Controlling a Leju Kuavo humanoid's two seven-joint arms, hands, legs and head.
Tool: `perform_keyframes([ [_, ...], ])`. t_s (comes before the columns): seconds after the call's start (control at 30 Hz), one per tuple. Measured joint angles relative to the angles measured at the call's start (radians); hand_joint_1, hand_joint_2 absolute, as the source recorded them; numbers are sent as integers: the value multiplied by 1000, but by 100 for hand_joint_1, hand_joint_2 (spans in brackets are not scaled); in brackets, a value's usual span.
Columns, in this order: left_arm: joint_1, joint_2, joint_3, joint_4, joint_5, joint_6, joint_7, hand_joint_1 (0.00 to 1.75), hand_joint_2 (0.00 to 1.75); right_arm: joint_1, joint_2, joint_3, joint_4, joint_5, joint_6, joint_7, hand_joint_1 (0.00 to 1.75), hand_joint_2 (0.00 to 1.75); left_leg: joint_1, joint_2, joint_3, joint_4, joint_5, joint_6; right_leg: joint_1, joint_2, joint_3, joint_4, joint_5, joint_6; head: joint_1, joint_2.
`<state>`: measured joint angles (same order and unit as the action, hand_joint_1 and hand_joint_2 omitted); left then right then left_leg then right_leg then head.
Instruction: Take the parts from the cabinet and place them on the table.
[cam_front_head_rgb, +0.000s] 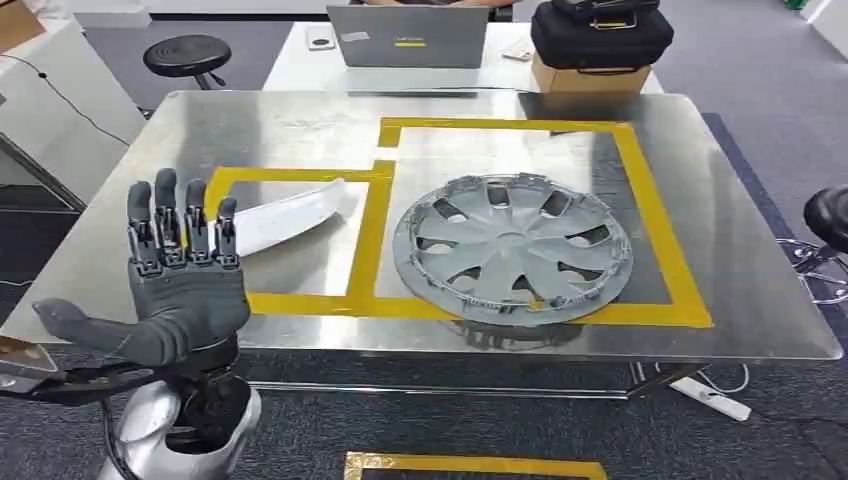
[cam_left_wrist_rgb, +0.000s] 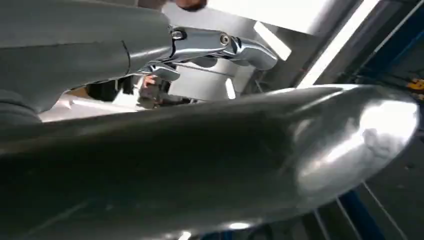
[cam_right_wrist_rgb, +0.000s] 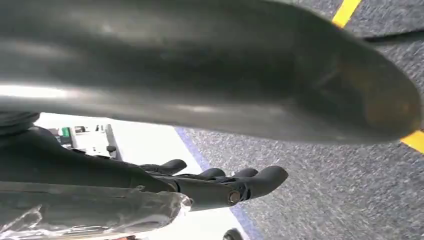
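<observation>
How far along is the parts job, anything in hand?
Two parts already lie on the metal table: the hubcap in the larger yellow-taped box and the white curved part in the smaller one. The left robot hand is raised, open and empty. Whether more parts remain in the cabinet cannot be told.

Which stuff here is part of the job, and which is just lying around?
Part of the job:
hubcap in the larger taped box
white curved part in the smaller taped box
metal table
left hand, empty, fingers spread

Lying around:
laptop
black case on cardboard box
stool

Steel table (cam_front_head_rgb: 700, 190): yellow tape outlines, hubcap (cam_front_head_rgb: 512, 247) right, white trim part (cam_front_head_rgb: 285, 214) left.
</observation>
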<state>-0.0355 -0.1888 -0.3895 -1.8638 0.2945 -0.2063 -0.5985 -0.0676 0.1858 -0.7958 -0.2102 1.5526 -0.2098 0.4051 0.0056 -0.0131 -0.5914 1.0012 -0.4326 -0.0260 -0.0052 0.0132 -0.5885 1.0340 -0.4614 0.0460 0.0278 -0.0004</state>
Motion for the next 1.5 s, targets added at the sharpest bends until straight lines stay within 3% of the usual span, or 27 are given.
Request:
perform_keyframes([
  [0.07,15,-9,3,-21,3,-7,0,0,0,0,0,0,0,0,-1,-2,0,0,3,1,-1,5,-8,-14,-6,-2,3,-6,6,-16,1,0],
  [0.1,18,-11,4,-28,2,-13,4,0,0,0,0,0,0,0,-8,-2,0,0,2,2,-14,36,-34,-18,-6,-2,3,-6,7,-22,-4,0],
  [0.2,29,-11,7,-32,-16,-52,25,0,0,0,0,5,0,0,-33,-3,0,0,2,2,-120,256,-140,-24,-4,-5,1,-6,6,-30,-8,0],
  [0.23,36,-11,7,-32,-24,-64,25,0,0,1,0,4,0,0,-34,-3,0,0,2,2,-144,304,-152,-24,-4,-5,1,-6,6,-30,-9,0],
  [0.27,39,-10,7,-31,-35,-78,22,0,0,1,0,4,0,0,-34,-3,0,0,2,2,-145,305,-141,-23,-4,-4,1,-6,6,-30,-9,0],
  [0.3,39,-8,7,-31,-56,-92,19,0,0,1,0,4,0,0,-32,-5,0,0,2,2,-128,270,-109,-20,-3,-4,1,-6,6,-30,-9,0],
  [0.37,31,-5,-2,-28,-94,-120,19,0,0,0,0,4,0,-1,-25,-10,0,0,2,2,-39,103,-22,-12,-4,-3,4,-6,7,-27,-9,0],
  [0.4,27,-4,-5,-27,-100,-127,23,0,0,-1,0,4,0,-1,-23,-10,0,0,2,3,-1,38,-6,-8,-3,-2,4,-6,7,-23,-9,0],
  [0.43,21,-4,-8,-25,-106,-132,26,0,0,-2,0,4,0,-1,-21,-11,0,0,1,2,11,-1,-17,-6,5,-1,-2,3,3,-15,-10,0],
  [0.53,20,-2,-16,-20,-106,-135,26,0,0,-1,0,4,0,-1,-19,-11,0,0,-4,1,6,4,-12,11,0,-2,1,-12,12,3,-8,0],
  [0.6,17,-3,-20,-19,-106,-135,27,0,0,-1,0,4,0,-1,-17,-11,0,0,4,3,10,-4,-6,20,-1,-4,-11,10,-9,14,-6,0],
  [0.7,17,-3,-25,-15,-106,-135,27,0,0,-1,0,4,0,-1,-17,-11,0,0,3,5,9,-4,-7,27,-2,-5,-112,231,-118,22,0,0],
  [0.73,17,-2,-25,-12,-105,-137,29,0,0,1,0,4,0,-1,-16,-11,0,0,3,5,10,-4,-7,27,-3,-5,-139,285,-131,24,0,0],
  [0.77,17,-2,-25,-10,-95,-142,36,0,175,2,0,4,0,-2,-14,-11,0,0,3,5,10,-4,-7,27,-3,-5,-143,290,-120,25,-1,0],
  [0.83,17,-2,-25,-5,-66,-165,50,0,175,1,0,4,0,-3,-11,-11,0,0,4,4,12,-3,-6,26,-4,-5,-93,185,-51,24,-1,0],
  [0.87,17,-2,-25,-3,-57,-173,54,0,175,0,0,4,0,-3,-10,-11,0,0,6,4,14,-3,-6,25,-6,-5,-45,90,-7,24,0,0],
  [0.9,17,-2,-26,-1,-53,-177,55,0,175,-1,0,4,0,-4,-8,-11,0,0,4,4,15,-2,-6,18,-9,-5,-6,9,13,26,0,0],
  [0.93,16,-2,-25,1,-51,-180,56,0,175,-3,1,4,0,-4,-6,-11,0,0,-4,1,9,5,-6,11,-6,0,4,-7,9,19,0,0],
  [1.07,17,-2,-26,8,-61,-181,60,0,175,0,1,3,0,-4,-5,-10,0,0,1,1,6,-2,4,-9,-4,2,-10,-5,22,-11,-2,0],
  [1.13,15,-2,-25,8,-67,-174,60,0,175,-2,1,3,0,-4,-5,-10,0,0,1,3,-19,57,-63,-18,-6,-1,-17,-7,32,-26,-10,0],
  [1.2,16,0,-25,10,-74,-170,61,0,175,-3,1,3,0,-4,-5,-11,0,0,2,3,-76,201,-150,-21,-4,-3,-31,-7,42,-31,-11,0],
  [1.23,17,1,-25,11,-75,-169,61,0,175,-2,1,3,0,-4,-5,-11,0,0,1,3,-99,267,-179,-22,-3,-5,-40,-6,48,-32,-11,0],
  [1.27,17,2,-25,13,-75,-169,61,0,175,-2,1,3,0,-4,-5,-11,0,0,1,3,-103,290,-182,-20,-1,-5,-49,-6,55,-32,-11,0],
  [1.33,17,5,-24,14,-75,-169,61,0,175,-2,1,3,0,-4,-5,-12,0,0,1,3,-43,211,-136,-13,1,-5,-67,-6,71,-31,-11,0],
  [1.4,15,4,-25,15,-74,-170,61,0,175,-3,1,3,0,-4,-2,-13,0,0,-1,3,67,51,-88,0,2,-3,-81,-6,88,-26,-11,0],
  [1.43,11,3,-26,15,-72,-173,61,0,175,-3,1,3,0,-4,-2,-13,0,0,-6,3,102,-8,-92,3,9,-2,-88,-2,94,-20,-12,0],
  [1.5,11,2,-25,16,-64,-179,61,0,175,-1,1,3,0,-4,2,-13,0,0,-9,0,85,-10,-79,12,5,-4,-97,-9,114,-7,-11,0],
])
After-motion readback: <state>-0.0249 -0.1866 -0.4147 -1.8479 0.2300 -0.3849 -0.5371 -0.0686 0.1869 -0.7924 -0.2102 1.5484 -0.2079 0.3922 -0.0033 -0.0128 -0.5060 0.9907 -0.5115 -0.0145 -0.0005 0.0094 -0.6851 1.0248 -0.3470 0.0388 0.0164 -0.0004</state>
